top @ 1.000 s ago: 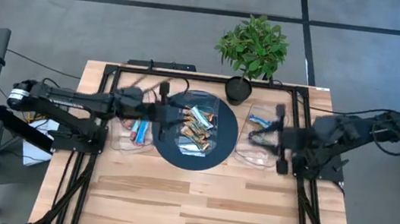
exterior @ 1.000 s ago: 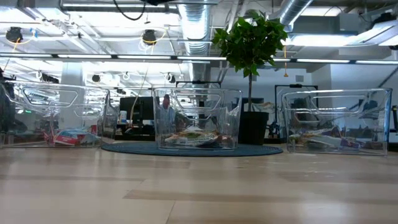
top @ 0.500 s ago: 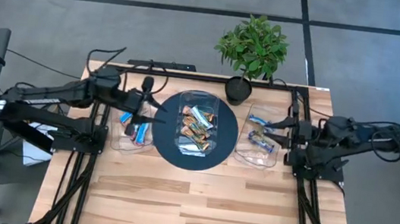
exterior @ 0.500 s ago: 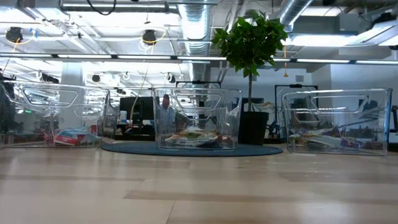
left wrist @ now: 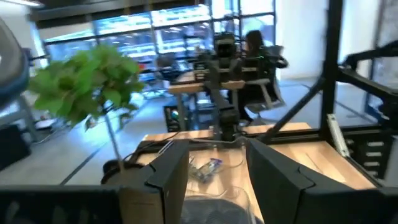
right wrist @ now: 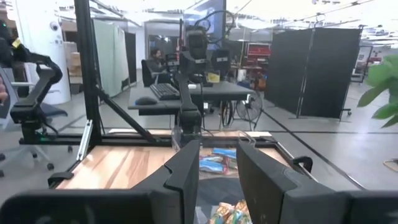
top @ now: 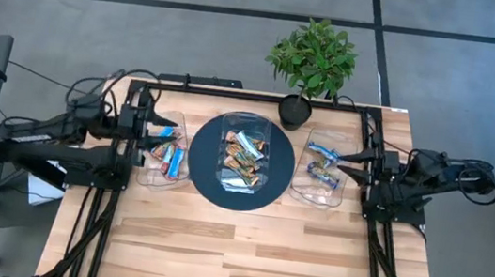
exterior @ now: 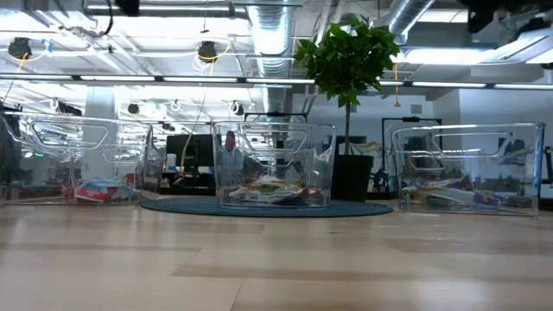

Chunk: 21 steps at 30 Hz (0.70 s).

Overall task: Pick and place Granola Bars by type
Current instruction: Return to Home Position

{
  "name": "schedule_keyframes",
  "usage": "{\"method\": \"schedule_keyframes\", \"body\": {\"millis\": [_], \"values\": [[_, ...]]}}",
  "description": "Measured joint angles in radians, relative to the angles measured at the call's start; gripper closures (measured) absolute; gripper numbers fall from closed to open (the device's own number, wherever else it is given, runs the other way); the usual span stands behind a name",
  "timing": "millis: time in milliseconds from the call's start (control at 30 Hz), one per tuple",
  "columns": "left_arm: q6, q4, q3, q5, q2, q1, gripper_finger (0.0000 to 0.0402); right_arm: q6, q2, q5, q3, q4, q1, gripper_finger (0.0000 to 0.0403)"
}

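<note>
Left gripper [top: 162, 135] hangs over the left clear bin [top: 152, 175] and right gripper [top: 348, 164] over the right clear bin [top: 301, 192]. Granola bars [top: 243, 155] lie in all three bins, and the middle clear bin [top: 227, 128] stands on a round dark mat [top: 204, 166]. In the low view the bars rest on the bin floors, with a potted plant [exterior: 347, 60] behind. In the wrist views, left fingers [left wrist: 169, 173] and right fingers [right wrist: 186, 171] stand apart, holding nothing.

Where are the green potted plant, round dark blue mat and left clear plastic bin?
green potted plant [top: 312, 57], high view, foliage.
round dark blue mat [top: 204, 163], high view, bare left part.
left clear plastic bin [exterior: 86, 151], low view, front wall.
</note>
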Motion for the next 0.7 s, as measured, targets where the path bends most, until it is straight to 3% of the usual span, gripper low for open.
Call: {"method": "schedule_keyframes", "body": {"millis": [200,467,700], "values": [[-0.016,0.103,-0.226,-0.053,-0.209,-0.027,0.0246,0.019,-0.02,0.0,-0.059,0.022,-0.001,0.0301],[-0.022,0.089,-0.413,-0.06,-0.467,-0.027,0.0246,0.028,-0.054,0.001,-0.181,0.047,-0.001,0.0301],[-0.046,0.123,-0.466,-0.089,-0.448,-0.027,0.0246,0.026,-0.131,0.003,-0.296,0.14,-0.002,0.0301]]}}
